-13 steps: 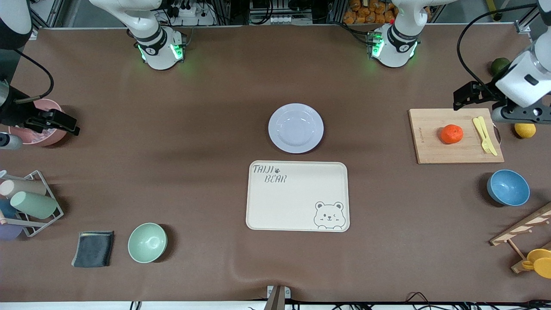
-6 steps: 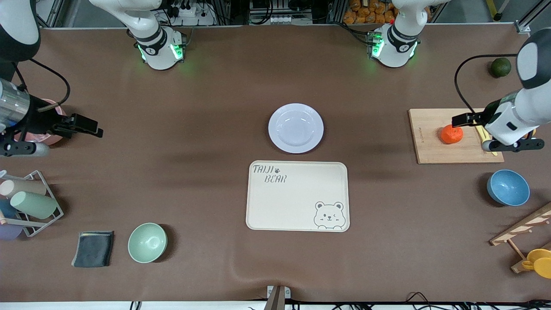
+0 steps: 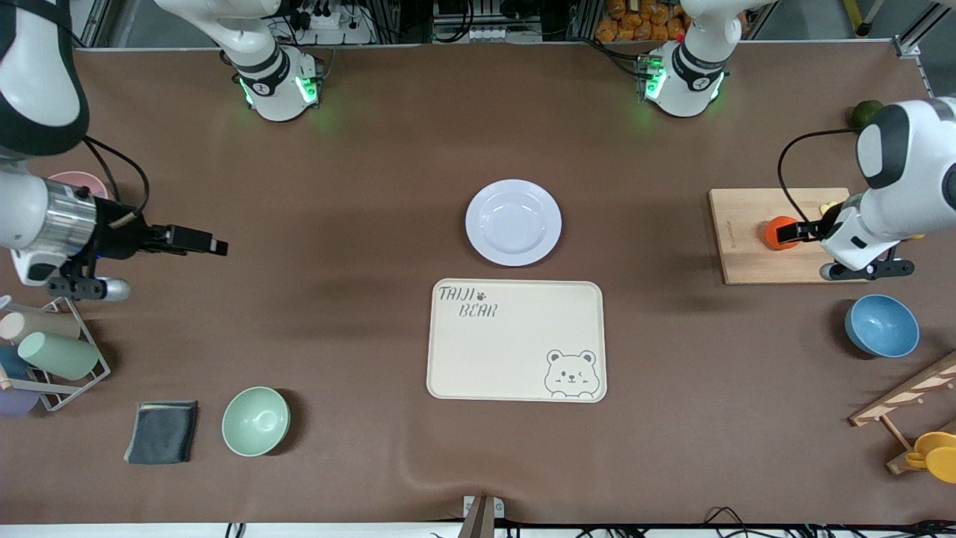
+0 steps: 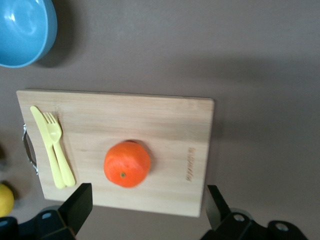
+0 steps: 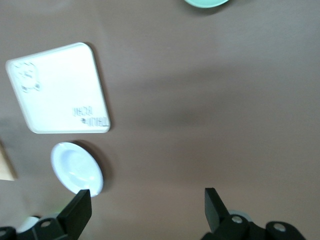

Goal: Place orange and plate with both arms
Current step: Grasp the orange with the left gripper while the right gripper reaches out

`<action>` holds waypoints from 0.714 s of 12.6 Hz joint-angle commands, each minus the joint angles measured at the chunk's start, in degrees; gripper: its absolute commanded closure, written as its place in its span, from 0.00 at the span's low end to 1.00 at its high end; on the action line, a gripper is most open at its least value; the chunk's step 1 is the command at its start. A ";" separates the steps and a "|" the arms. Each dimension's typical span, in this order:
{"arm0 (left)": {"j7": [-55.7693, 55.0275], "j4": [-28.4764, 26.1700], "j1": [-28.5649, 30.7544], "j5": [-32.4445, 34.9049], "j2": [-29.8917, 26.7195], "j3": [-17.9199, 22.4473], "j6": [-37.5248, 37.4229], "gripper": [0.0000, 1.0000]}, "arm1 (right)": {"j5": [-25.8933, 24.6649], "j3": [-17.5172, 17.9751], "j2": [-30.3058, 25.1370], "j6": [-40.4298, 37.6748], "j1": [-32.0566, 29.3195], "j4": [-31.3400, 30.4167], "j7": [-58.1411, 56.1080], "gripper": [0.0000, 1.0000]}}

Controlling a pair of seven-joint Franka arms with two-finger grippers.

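The left end effector (image 3: 784,234) is held wide open over the orange (image 3: 777,228), which sits on the cutting board (image 3: 739,239) (nothing gripped). The right end effector (image 3: 209,243), also spread and empty, is held over bare tabletop (image 3: 336,336), well apart from the plate (image 3: 513,222) just beside the tray (image 3: 515,344).

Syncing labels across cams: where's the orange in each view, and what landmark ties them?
Front view: the orange sits on the wooden cutting board toward the left arm's end of the table, partly covered by the open left pincer.
Left wrist view: orange mid-board, in line with the pincer's gap.
Right wrist view: not in it.
Shared landmark: the cutting board, seen in the front and left wrist views.
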 commanded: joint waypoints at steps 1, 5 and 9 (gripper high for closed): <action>0.63 -6.21 2.74 4.49 0.12 -0.55 6.21 0.00 | 8.31 0.33 -0.78 5.14 -0.17 -6.77 1.65 0.00; 0.89 -11.83 4.24 6.61 1.35 -0.46 13.24 0.00 | 13.53 0.42 -0.61 10.68 2.10 -11.98 1.39 0.00; 1.15 -14.13 6.79 12.76 2.84 -0.55 16.84 0.00 | 28.01 0.33 0.35 13.59 2.99 -18.65 -4.64 0.00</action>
